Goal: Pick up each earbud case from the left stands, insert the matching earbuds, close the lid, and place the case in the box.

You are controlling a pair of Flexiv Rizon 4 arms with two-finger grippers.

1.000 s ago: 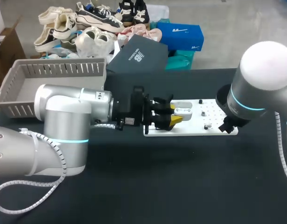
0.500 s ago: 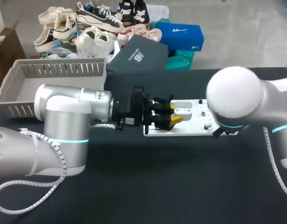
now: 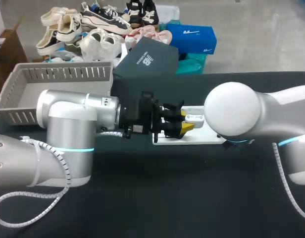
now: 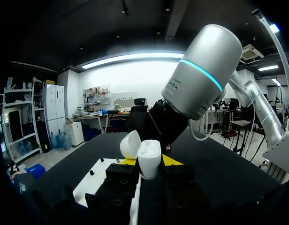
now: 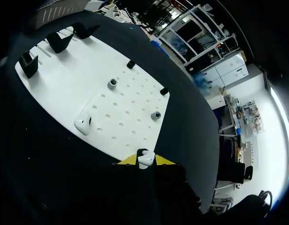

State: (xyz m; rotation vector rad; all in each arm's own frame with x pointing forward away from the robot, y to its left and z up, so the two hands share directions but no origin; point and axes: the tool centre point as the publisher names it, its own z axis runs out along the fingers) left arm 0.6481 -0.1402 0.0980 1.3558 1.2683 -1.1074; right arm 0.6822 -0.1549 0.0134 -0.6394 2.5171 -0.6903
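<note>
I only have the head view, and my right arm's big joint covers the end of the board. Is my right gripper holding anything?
Observer: Yes. In the right wrist view the right gripper is shut on a small white earbud, above the white board.
Operator: And the case in my left gripper: lid open or closed?
Observer: Open. In the left wrist view the left gripper is shut on the case, and its lid is swung up.

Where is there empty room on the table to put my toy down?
The black table on the near side of the white board is bare. The grey basket looks empty too. Over the board it is crowded: the left claw and right arm meet there.
</note>
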